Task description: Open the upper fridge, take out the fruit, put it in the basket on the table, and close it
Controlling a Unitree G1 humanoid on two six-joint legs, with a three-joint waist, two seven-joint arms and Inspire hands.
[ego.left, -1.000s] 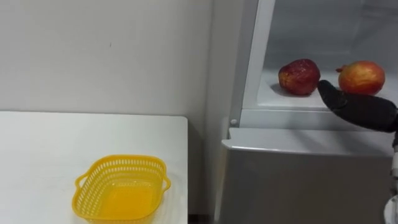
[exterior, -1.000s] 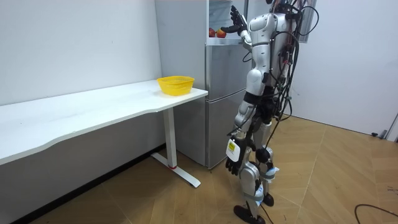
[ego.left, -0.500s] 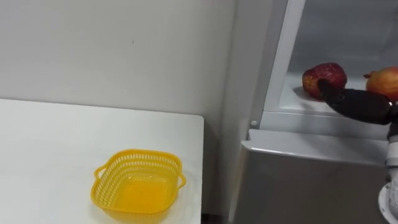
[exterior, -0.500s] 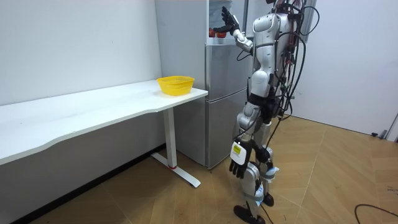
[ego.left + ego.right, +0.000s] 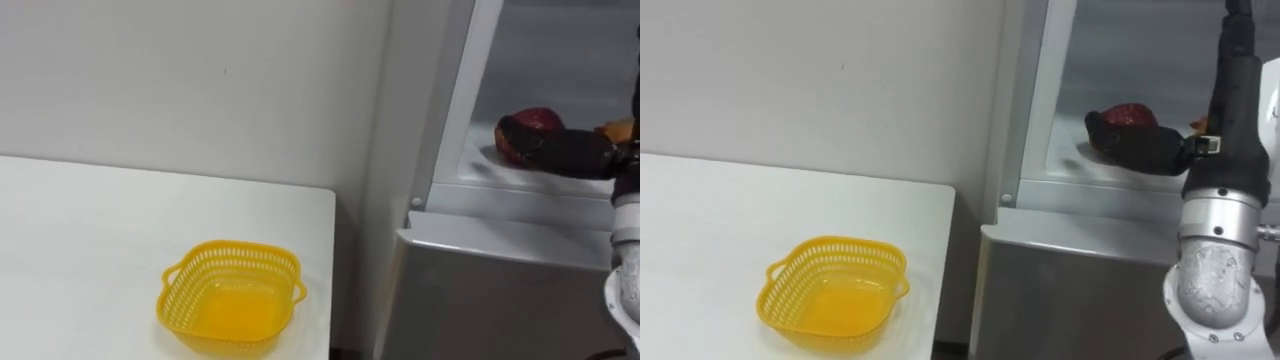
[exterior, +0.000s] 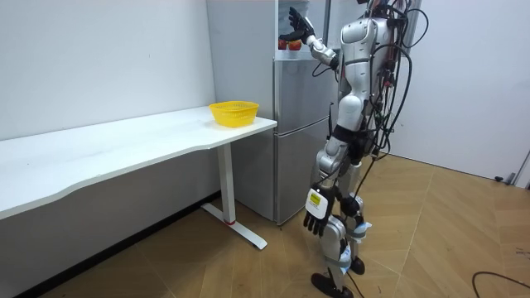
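Observation:
A dark red apple [image 5: 537, 121] lies on the open upper fridge's white shelf [image 5: 478, 172]. An orange-red apple [image 5: 622, 130] sits just to its right, mostly hidden by my arm. My right hand [image 5: 553, 151] reaches in from the right and lies against the red apple's front and lower part, fingers stretched to its left side and not clearly curled round it. In the room view the right hand [image 6: 299, 20] is raised at the fridge's top, and my left hand [image 6: 315, 222] hangs relaxed by my thigh.
A yellow mesh basket [image 5: 231, 309] stands empty on the white table [image 5: 70, 240] to my left, near the table's right edge. The grey lower fridge door [image 5: 500, 295] is closed below the shelf. I stand upright facing the fridge [image 6: 298, 132].
My right hand has slid left from between the two apples onto the red apple. The eye view has turned left. My left hand has swung slightly by my leg.

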